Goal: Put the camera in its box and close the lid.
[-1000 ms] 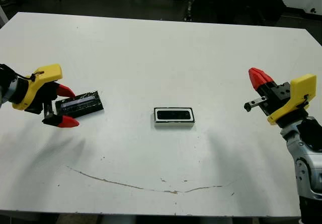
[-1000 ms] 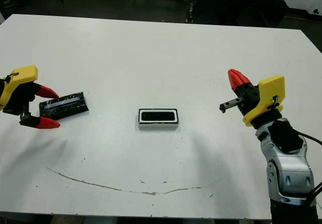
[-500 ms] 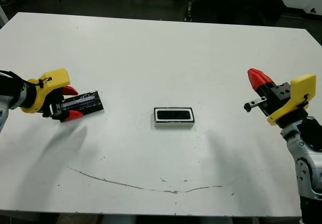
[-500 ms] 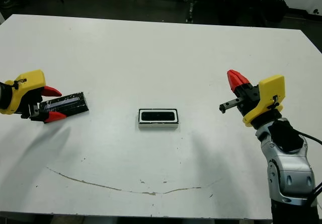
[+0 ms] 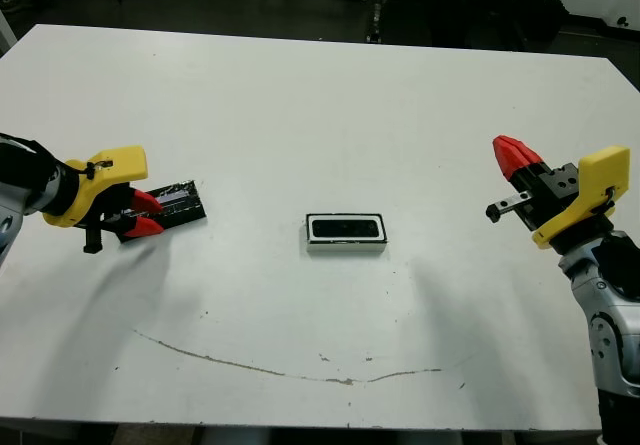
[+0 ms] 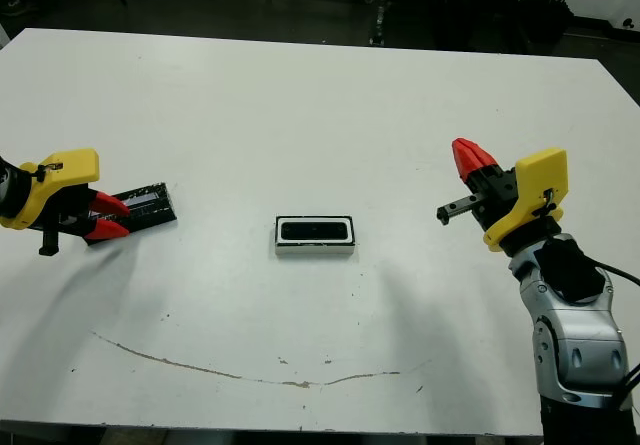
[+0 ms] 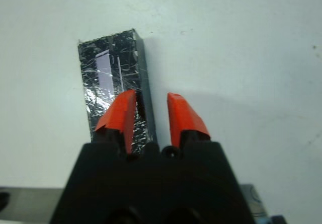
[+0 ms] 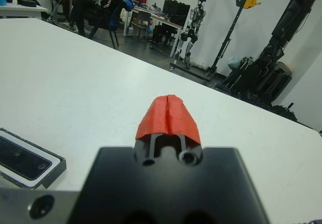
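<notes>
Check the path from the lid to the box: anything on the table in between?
Nothing visible. The lid lies at the left gripper, the box sits mid-table with the camera already inside, and only bare table lies between them. The right gripper hovers well off to the other side.

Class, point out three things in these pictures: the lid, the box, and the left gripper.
lid (image 7: pixel 108 70): left wrist view, on its glossy top by the pale streak.
box (image 5: pixel 346 248): left eye view, on its near white wall.
left gripper (image 5: pixel 146 214): left eye view, midway between its red fingertips.
</notes>
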`<state>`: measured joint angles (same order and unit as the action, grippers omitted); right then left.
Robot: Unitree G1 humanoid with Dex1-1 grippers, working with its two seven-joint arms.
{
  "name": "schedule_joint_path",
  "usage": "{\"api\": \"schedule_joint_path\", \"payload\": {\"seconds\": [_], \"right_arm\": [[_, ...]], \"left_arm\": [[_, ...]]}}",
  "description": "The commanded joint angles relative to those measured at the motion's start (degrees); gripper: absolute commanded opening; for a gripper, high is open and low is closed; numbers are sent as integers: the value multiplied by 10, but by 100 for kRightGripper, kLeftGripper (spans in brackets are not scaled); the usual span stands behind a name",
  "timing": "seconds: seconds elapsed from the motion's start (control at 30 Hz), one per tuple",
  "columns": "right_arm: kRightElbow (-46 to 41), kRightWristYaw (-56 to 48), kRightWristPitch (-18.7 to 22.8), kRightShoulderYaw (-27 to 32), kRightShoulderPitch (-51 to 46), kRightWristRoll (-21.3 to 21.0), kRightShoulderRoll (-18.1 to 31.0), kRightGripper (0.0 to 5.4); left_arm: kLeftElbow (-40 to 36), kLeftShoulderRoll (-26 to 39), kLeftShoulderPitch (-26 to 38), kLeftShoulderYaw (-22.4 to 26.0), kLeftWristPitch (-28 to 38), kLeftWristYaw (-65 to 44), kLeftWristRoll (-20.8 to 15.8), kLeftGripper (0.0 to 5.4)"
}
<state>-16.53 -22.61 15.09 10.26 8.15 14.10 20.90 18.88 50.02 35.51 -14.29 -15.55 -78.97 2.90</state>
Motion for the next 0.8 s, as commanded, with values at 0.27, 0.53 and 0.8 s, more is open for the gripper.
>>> {"api": "schedule_joint_path", "payload": {"seconds": [0.27,0.53,0.8], "right_arm": [[7,-4,5,-2,4,0,10,0],[10,-4,1,-1,2,2,9,0],[3,-6,-4,-4,-3,0,8,0]], "left_arm": [[36,-3,33,6,-23,-27,-21,1],[-56,4,33,68,-121,-41,-120,1],[-93,2,40,129,-132,42,-156,57]]}}
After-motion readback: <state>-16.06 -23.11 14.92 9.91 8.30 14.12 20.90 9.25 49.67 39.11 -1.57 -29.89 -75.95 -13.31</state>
